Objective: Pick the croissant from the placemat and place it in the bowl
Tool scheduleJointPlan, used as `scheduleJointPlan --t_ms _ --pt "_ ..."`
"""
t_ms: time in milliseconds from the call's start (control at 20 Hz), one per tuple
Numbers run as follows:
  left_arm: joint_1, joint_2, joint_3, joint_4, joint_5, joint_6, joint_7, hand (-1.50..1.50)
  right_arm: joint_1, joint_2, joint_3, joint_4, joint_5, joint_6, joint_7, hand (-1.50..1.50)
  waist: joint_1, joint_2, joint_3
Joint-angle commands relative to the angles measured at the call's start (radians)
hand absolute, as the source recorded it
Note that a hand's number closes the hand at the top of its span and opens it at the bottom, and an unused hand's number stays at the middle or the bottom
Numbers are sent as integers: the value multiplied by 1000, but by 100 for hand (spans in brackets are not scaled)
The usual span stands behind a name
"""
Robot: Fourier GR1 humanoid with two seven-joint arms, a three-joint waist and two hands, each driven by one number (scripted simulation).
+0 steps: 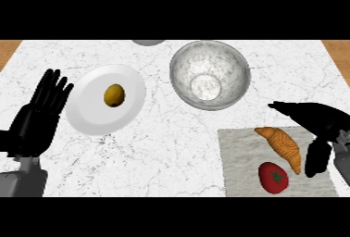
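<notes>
I am holding my right fingers [315, 157] apart over the table [171, 152], at the placemat's [239, 157] right edge, the bowl [210, 74] sitting up-left of them and the croissant [282, 147] lying on the placemat just left of them, my left fingers [51, 90] resting straight.

White marble counter top [171, 152] with grey veining fills the view, evenly lit. Brown wood [8, 48] at both far corners, possibly floor, hard to tell.

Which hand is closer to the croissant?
Right. The right hand is just right of the croissant, not holding it. The left hand rests far away at the left edge, past the plate.
</notes>
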Motion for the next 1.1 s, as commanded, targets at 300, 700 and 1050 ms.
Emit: scheduleJointPlan --t_ms 300,700,1050 --pt "6 -33 20 -48 -21 -10 49 0 40 82 -25 56 195 -2 -136 -150 2 0 0" --pt "-9 -33 54 14 -28 -62 13 0 -20 166 -14 246 331 -31 -205 -150 5 1 0" --pt "51 -68 29 -54 -65 -49 8 0 -27 122 48 307 449 -80 -351 150 10 1 0"
